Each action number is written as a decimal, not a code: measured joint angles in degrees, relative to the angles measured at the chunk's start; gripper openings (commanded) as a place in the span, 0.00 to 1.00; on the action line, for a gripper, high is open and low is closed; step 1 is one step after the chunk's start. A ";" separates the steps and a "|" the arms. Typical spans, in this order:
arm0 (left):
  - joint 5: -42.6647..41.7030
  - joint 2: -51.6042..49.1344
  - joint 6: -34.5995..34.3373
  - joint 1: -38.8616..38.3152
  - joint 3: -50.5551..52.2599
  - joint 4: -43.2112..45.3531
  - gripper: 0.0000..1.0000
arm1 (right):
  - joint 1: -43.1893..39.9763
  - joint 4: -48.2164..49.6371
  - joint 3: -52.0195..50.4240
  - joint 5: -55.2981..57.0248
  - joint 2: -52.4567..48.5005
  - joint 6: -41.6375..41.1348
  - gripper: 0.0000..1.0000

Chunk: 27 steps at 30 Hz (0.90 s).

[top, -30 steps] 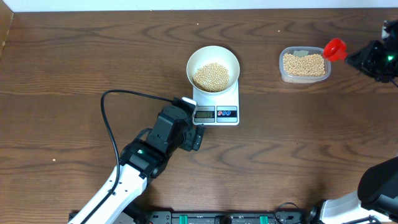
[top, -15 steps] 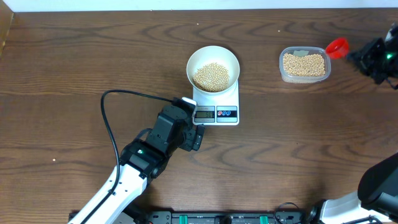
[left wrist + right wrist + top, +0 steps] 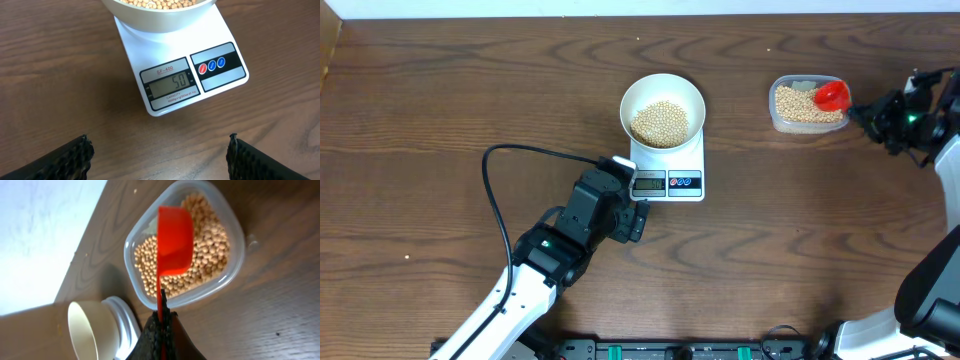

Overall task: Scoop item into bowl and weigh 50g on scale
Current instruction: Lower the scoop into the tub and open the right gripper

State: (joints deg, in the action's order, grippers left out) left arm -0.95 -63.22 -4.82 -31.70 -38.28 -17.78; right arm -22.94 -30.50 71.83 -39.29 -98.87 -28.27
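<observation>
Fifty is showing on the display of the scale (image 3: 172,82), and the white bowl (image 3: 692,92) is sitting on the scale's platform with its heap of beans (image 3: 663,122) inside. Only one thing is moving. The red scoop (image 3: 832,95) was hanging beyond the clear tub (image 3: 772,105), on the side away from the scale, a second ago. It is now coming in over the tub's rim and hovering above the beans left there, well to the right of the scale. The right gripper (image 3: 162,322) is clamping tight on the scoop's handle. No beans are showing in the cup from overhead, though the wrist view is not settling this. The left gripper (image 3: 160,152) is waiting just in front of the scale with its fingers spread wide, gripping nothing, just where it was a second ago. Judging by the reading, the target weight is being met. The scoop is therefore probably heading back to rest in the tub rather than fetching another load, and any more beans in the bowl would be pushing the scale past its mark.
</observation>
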 measured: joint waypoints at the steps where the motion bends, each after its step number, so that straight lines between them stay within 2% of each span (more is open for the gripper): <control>1: 0.00 0.00 0.00 0.00 0.00 0.00 0.88 | 0.00 0.46 -0.61 -0.42 0.00 -0.04 0.01; 5: 0.00 0.00 0.00 0.00 0.00 0.00 0.88 | 0.00 1.20 -2.67 -1.49 0.00 -0.26 0.01; 7: 0.00 0.00 0.00 0.00 0.00 -0.02 0.88 | 0.00 1.33 -3.50 -1.55 0.00 -0.28 0.05; 14: 0.00 0.00 0.00 0.00 0.00 -0.02 0.88 | -0.02 1.60 -4.46 -1.33 0.00 0.13 0.36; 16: 0.00 0.00 0.00 0.00 0.00 0.00 0.88 | -0.02 1.57 -4.46 -1.22 0.00 0.42 0.53; 20: 0.00 0.00 0.00 0.00 0.00 0.00 0.88 | -0.09 1.57 -4.52 -1.03 0.00 1.70 0.78; 25: 0.00 0.00 0.00 0.00 0.00 0.00 0.88 | -0.83 1.11 -4.55 -0.87 0.00 3.54 0.99; 27: -0.02 0.00 0.00 0.00 0.00 -0.02 0.88 | -1.66 0.81 -4.55 -0.81 0.00 4.68 0.99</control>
State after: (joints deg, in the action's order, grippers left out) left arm -0.97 -63.22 -4.82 -31.70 -38.28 -17.80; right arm -24.60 -29.69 67.29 -40.10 -98.87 -23.59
